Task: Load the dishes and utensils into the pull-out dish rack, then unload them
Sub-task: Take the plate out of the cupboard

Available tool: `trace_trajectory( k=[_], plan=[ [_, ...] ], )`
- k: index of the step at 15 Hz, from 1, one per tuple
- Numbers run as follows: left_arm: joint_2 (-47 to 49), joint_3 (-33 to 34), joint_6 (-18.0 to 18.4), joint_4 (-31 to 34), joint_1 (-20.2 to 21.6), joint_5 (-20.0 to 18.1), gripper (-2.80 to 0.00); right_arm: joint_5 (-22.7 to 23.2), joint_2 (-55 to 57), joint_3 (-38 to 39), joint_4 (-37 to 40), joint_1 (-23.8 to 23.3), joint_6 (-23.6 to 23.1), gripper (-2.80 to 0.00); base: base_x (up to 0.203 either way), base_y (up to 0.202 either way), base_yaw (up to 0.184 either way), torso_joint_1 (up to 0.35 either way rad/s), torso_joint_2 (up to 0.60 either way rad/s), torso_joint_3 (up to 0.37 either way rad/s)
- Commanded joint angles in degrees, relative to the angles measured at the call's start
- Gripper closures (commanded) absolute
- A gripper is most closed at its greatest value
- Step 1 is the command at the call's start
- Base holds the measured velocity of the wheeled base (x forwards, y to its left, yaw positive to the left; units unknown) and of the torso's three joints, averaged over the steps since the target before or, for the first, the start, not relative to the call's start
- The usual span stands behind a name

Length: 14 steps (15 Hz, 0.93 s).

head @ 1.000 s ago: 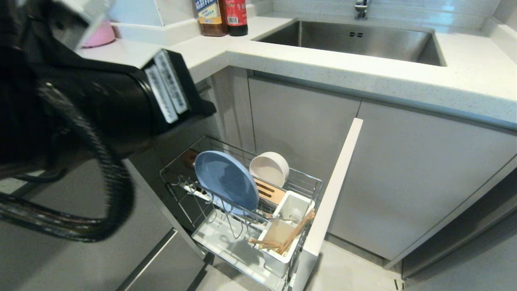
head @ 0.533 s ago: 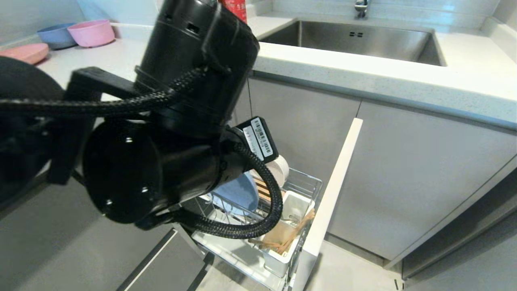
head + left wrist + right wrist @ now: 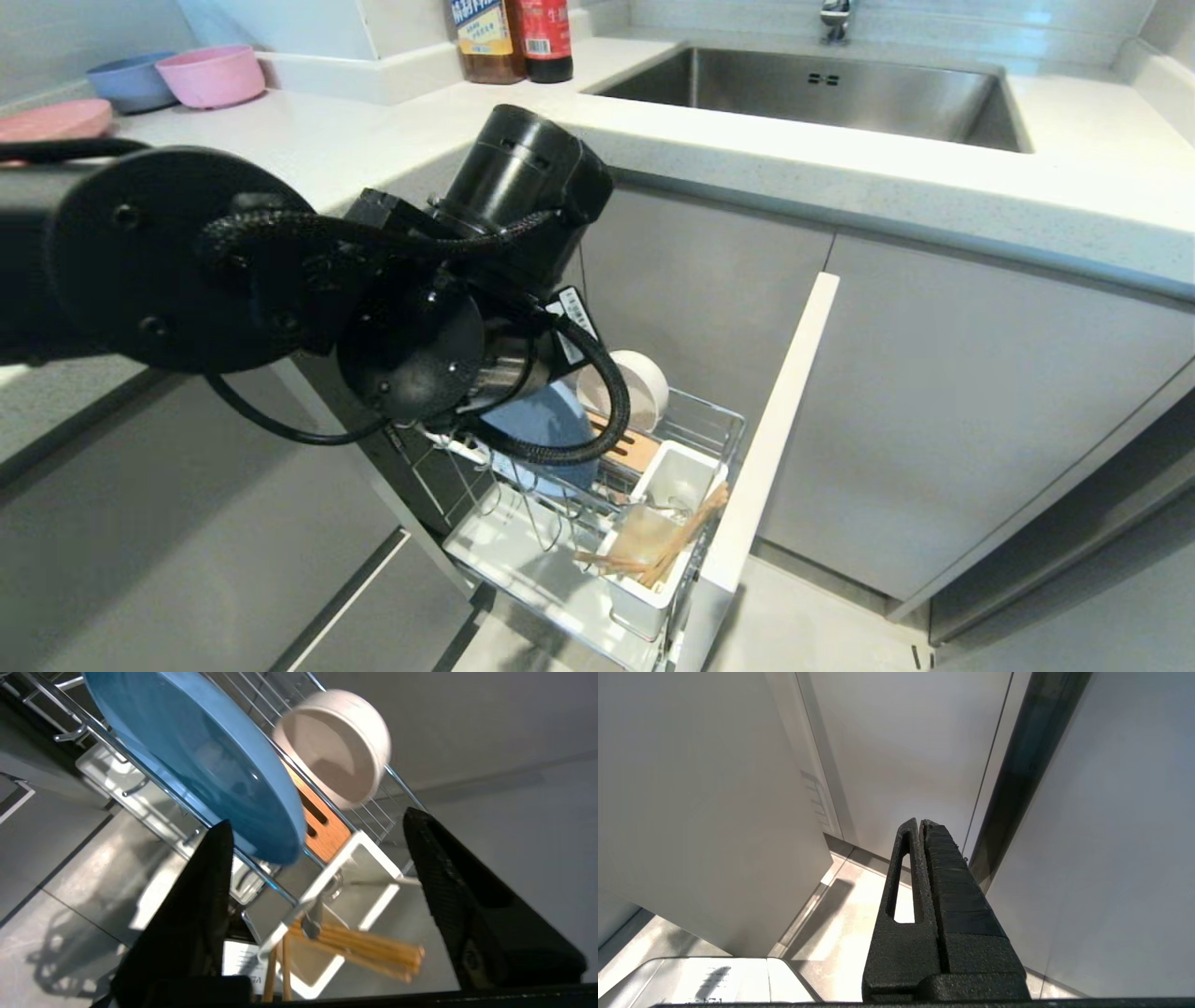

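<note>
The pull-out dish rack (image 3: 691, 411) stands drawn out of the lower cabinet. In it a light-blue plate (image 3: 196, 751) stands on edge in the wires, and an off-white bowl (image 3: 336, 742) lies tipped on its side behind the slotted wooden strip (image 3: 327, 830). Chopsticks (image 3: 364, 952) and a silver handle (image 3: 313, 917) lean in the white utensil holder (image 3: 373, 854). My left gripper (image 3: 317, 817) hangs open and empty just above the plate's edge and the holder. In the head view its arm (image 3: 420, 345) hides it and covers most of the plate (image 3: 560, 429). My right gripper (image 3: 920, 823) is shut, parked by cabinet panels.
The rack's pale front panel (image 3: 775, 420) juts out to the right of the basket. On the counter are a steel sink (image 3: 812, 89), two bottles (image 3: 509, 37), a pink bowl (image 3: 210, 75), a blue bowl (image 3: 131, 82) and a pink plate (image 3: 56, 119).
My left arm has swung from the counter side down and forward over the rack, and now covers much of the blue plate. Plate, bowl and chopsticks have stayed in place.
</note>
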Motion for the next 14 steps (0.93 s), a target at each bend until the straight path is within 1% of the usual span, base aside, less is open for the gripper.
trace_trajectory(
  k=[1,3,6,7,8,12,14],
  plan=[
    [2.3,-1.3,-0.4,0.2,2.5,-1.1,-2.8,0.0,0.0,0.1,0.0,0.0,0.0,0.0,0.0,0.0,0.0,0.0,0.0,0.0],
    [4.7,-2.5,-1.1,0.2,4.6,-2.0,-2.8,0.0,0.0,0.1,0.0,0.0,0.0,0.0,0.0,0.0,0.0,0.0,0.0,0.0],
    [8.0,-3.9,-1.7,0.4,6.5,-3.0,-2.8,0.0,0.0,0.1,0.0,0.0,0.0,0.0,0.0,0.0,0.0,0.0,0.0,0.0],
    [9.1,-4.4,-3.0,0.5,7.2,-3.2,-2.8,0.0,0.0,0.1,0.0,0.0,0.0,0.0,0.0,0.0,0.0,0.0,0.0,0.0],
    [9.9,-4.9,-3.8,1.0,7.3,-3.4,-2.8,0.0,0.0,0.1,0.0,0.0,0.0,0.0,0.0,0.0,0.0,0.0,0.0,0.0],
    [13.1,-7.8,-7.1,6.6,7.6,-3.5,-2.8,0.0,0.0,0.1,0.0,0.0,0.0,0.0,0.0,0.0,0.0,0.0,0.0,0.0],
    [14.0,-8.0,-7.4,6.5,7.6,-3.9,-2.8,0.0,0.0,0.1,0.0,0.0,0.0,0.0,0.0,0.0,0.0,0.0,0.0,0.0]
  ],
)
